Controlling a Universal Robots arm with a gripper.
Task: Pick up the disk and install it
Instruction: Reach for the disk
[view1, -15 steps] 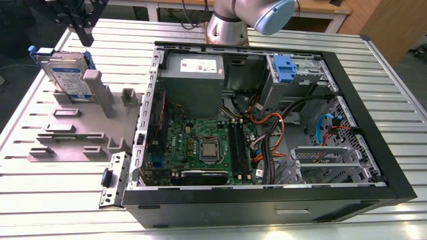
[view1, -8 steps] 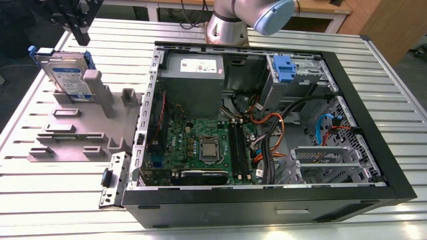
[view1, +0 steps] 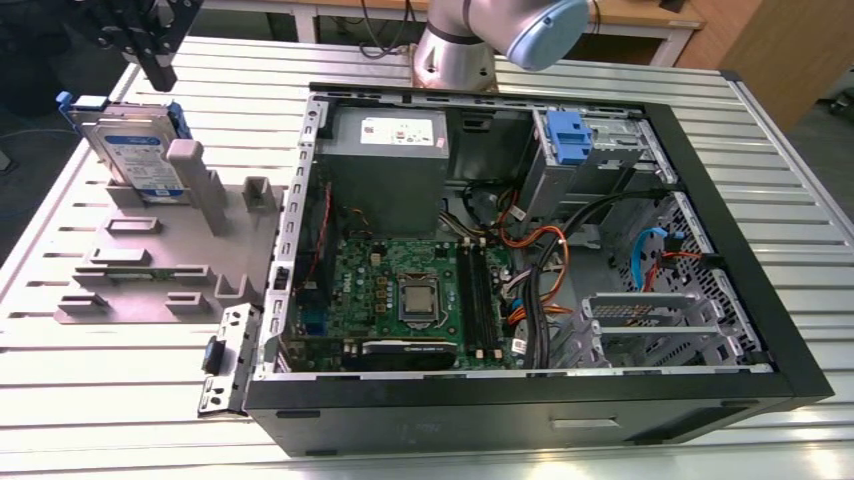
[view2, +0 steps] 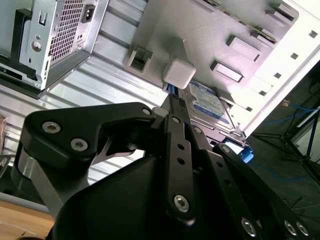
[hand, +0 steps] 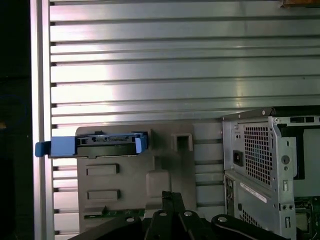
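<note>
- Noted a slatted metal table (view1: 107, 390) under everything, with a grey holder (view1: 147, 265) lying along its edge on the exterior view's left.
- Found the disk (view1: 140, 150) standing on edge in a slot at the holder's far edge, near the table's far corner, with its white-and-blue label showing and a blue frame around it.
- Saw the gripper (view1: 163, 82) hanging above the disk and apart from it, fingers pressed together and gripping nothing.
- Made out the same disk (view2: 207, 102) beyond the gripper (view2: 173, 100) in the second wrist view.
- Saw the disk (hand: 107, 144) edge-on and seated in the holder in the first wrist view.
- Saw an open computer case (view1: 534, 405) just beside the holder, reaching toward the table's edge on the exterior view's right.
- Inside the case, picked out a grey metal box (view1: 387, 160) against the far wall and a green circuit board (view1: 400, 285) nearer.
- Saw the arm's base (view1: 461, 55) at the table's far edge, behind the case.
- Spotted a blue bracket (view1: 570, 135) in the bay at the case's far corner, with loose cables (view1: 561, 250) below it.
</note>
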